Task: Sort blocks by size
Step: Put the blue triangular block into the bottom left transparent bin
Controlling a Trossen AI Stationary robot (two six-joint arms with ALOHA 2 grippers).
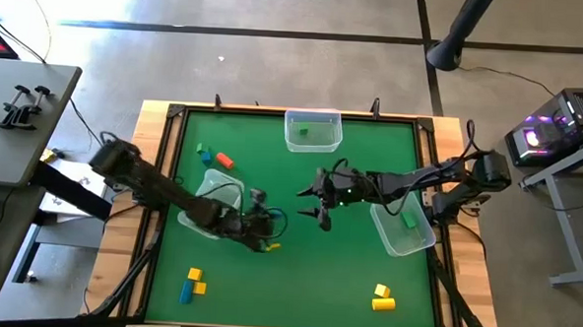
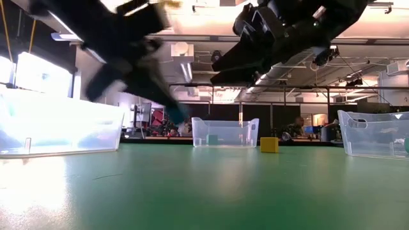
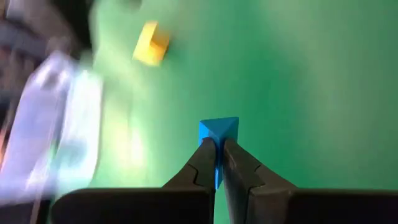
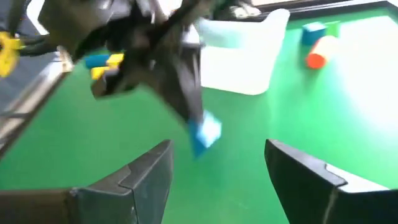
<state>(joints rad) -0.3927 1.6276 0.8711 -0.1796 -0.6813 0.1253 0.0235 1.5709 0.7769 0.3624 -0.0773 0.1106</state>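
Note:
My left gripper (image 3: 217, 144) is shut on a small blue block (image 3: 218, 129) above the middle of the green table, just right of the left clear bin (image 1: 216, 195). The right wrist view shows this block (image 4: 204, 134) too. My right gripper (image 4: 217, 162) is open and empty, above the table's middle (image 1: 321, 209), facing the left gripper. A yellow block (image 3: 151, 43) lies on the mat under the right gripper. Other blocks lie loose: blue, green and orange ones (image 1: 213, 158) at the far left, yellow and blue ones (image 1: 193, 282) at the near left, yellow ones (image 1: 382, 298) at the near right. My left gripper pinches the blue block between its two fingertips (image 3: 205, 155), with one corner and edge of the block (image 3: 217, 163) between them. Most of the block sticks out past the fingertips. The fingers slant downward. The block (image 2: 181, 117) hangs clear of the table.
A clear bin (image 1: 313, 130) with a green block (image 1: 303, 132) stands at the far edge. Another clear bin (image 1: 402, 227) at the right holds a green block (image 1: 408, 219), under my right arm. Open mat lies in the near middle.

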